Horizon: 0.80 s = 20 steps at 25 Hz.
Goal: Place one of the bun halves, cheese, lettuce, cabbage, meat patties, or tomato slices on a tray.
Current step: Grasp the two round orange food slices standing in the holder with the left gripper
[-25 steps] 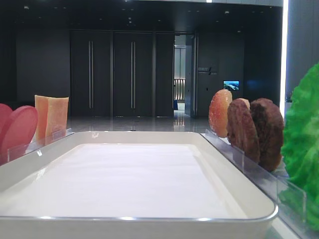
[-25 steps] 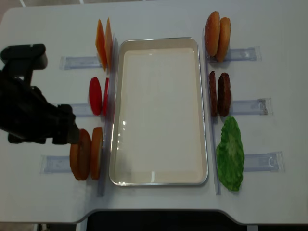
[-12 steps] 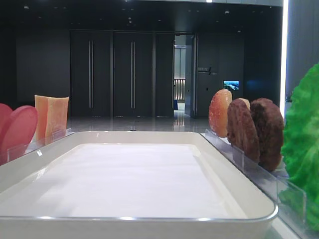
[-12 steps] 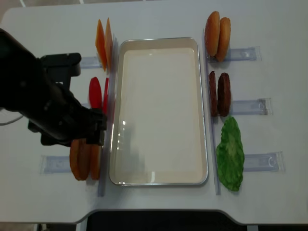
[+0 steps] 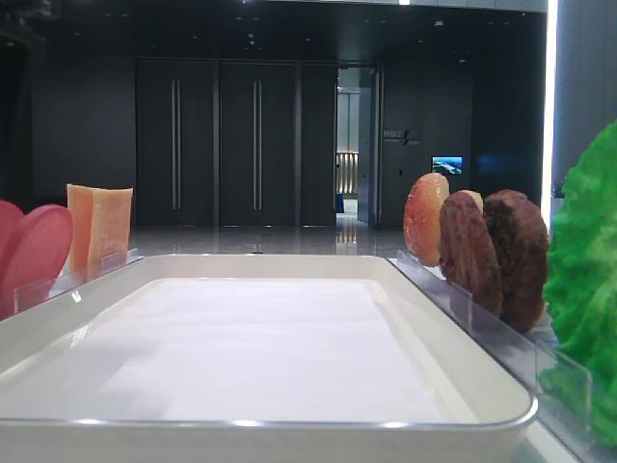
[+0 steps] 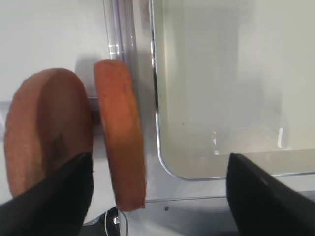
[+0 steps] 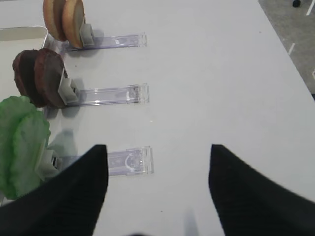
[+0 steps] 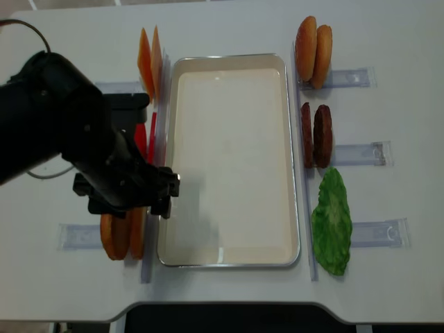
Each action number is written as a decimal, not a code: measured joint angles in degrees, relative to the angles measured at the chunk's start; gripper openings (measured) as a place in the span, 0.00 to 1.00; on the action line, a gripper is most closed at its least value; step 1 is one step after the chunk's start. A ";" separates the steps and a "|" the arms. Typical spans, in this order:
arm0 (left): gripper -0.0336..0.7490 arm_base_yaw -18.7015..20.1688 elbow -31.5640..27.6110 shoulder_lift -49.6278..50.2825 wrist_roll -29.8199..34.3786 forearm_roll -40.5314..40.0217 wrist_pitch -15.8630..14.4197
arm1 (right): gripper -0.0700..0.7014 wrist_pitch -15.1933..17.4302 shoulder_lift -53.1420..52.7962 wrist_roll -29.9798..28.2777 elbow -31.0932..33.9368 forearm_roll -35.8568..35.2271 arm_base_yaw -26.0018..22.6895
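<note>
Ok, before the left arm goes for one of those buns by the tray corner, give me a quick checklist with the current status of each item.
1. Left claw open, holding nothing: ok.
2. Bun halves upright in their holder beside the tray: ok.
3. Claw centred over one bun: not ok; it straddles the nearer bun and the tray rim.
4. Tray floor free to receive a piece: ok.
5. Right claw open, away from the left side: ok.
6. Holder fixed to the table: cannot tell.

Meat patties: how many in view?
2. Both meat patties stand on edge side by side in the middle holder right of the tray, between buns and lettuce. None look hidden.
</note>
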<state>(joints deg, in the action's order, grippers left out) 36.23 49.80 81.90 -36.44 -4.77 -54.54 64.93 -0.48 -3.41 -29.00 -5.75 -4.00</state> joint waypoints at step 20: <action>0.83 0.11 0.00 1.45 0.00 -3.74 -0.04 | 0.64 0.00 0.00 0.05 0.00 0.00 0.00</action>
<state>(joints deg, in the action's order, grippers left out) 36.34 49.80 83.36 -36.44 -8.52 -54.58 64.93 -0.48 -3.36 -29.00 -5.75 -4.00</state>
